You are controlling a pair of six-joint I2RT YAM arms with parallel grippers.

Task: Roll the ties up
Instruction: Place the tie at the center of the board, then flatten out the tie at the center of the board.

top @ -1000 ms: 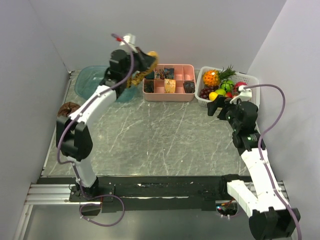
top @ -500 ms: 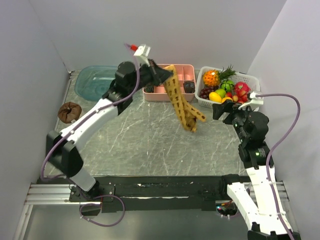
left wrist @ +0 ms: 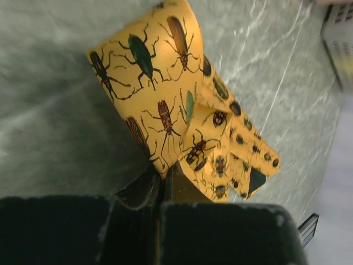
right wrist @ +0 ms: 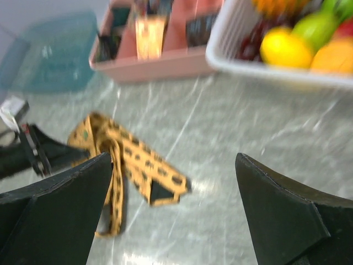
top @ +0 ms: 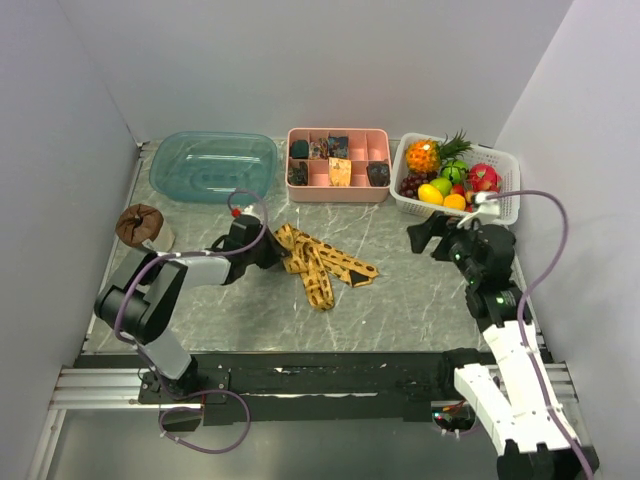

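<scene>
The tie (top: 322,266) is golden-yellow with dark markings and lies in loose folds on the marble table, left of centre. Close up in the left wrist view the tie (left wrist: 160,88) shows an insect print. My left gripper (top: 270,250) is low on the table at the tie's left end, shut on a fold of it (left wrist: 163,172). Off to the right, clear of the cloth, my right gripper (top: 426,236) hangs above the table. Its jaws stand wide open (right wrist: 174,187) with nothing between them, and the tie (right wrist: 135,163) lies ahead of them with its pointed end nearest.
A teal tub (top: 215,165) stands at the back left. A pink compartment tray (top: 338,195) with small fabric bundles is at the back centre. A white basket (top: 402,160) of fruit sits at the back right. A brown rolled object (top: 138,223) rests at the left edge.
My left arm swung down from the back of the table with the tie hanging from it and laid the cloth on the marble. The right arm shifted only slightly.
</scene>
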